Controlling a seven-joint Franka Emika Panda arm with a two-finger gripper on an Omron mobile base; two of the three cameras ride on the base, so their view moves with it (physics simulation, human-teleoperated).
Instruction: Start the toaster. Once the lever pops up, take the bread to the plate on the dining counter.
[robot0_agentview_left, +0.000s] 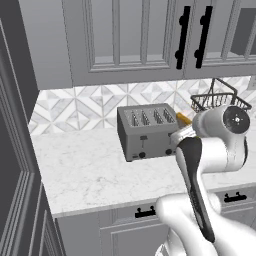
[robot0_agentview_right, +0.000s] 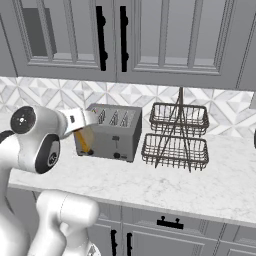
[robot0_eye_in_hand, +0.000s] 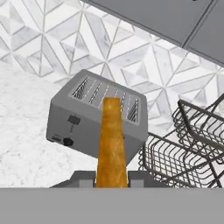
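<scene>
Standing bread (robot0_eye_in_hand: 112, 144) clamped between gripper (robot0_eye_in_hand: 112, 180) fingers, before toaster (robot0_eye_in_hand: 94, 118).

One toaster (robot0_eye_in_hand: 96, 120) — one bread (robot0_eye_in_hand: 112, 144) slice — one two-tier wire basket (robot0_agentview_right: 175, 136)

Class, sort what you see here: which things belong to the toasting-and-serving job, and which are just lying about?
Part of the job:
- toaster, on the marble worktop
- bread, held edge-on between the gripper fingers, out of the slots

Just lying about:
- two-tier wire basket, beside the toaster
- upper cabinets
- patterned tile wall
</scene>
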